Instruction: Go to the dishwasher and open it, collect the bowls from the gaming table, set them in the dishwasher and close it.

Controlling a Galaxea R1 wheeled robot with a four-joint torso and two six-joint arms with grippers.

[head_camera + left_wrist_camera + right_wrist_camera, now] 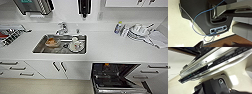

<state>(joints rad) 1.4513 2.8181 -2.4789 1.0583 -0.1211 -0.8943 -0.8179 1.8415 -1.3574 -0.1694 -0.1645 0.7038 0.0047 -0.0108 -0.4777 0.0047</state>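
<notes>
Head view: we face a white counter (105, 47) with a sink (60, 44) holding dishes, a tap (62, 28) behind it, a dish pile (140, 31) at the right. The dishwasher (115, 77) sits under the counter right of the sink, its door swung down and the dark racks showing, so we judge the opening step done or nearly so. Right wrist view looks along the lowered door's top edge (210, 67), control strip and steel trim, close by; we cannot tell whether that gripper is wide, narrow or holding anything. Left wrist view gives the robot's dark base (205, 18) with a blue cable (194, 18) over pale floor (176, 28); that gripper's state we cannot tell either. The gaming table is not among what we see here. Next move, by our reckoning, calls for backing clear of the low door without clipping it, then turning to find the table.
</notes>
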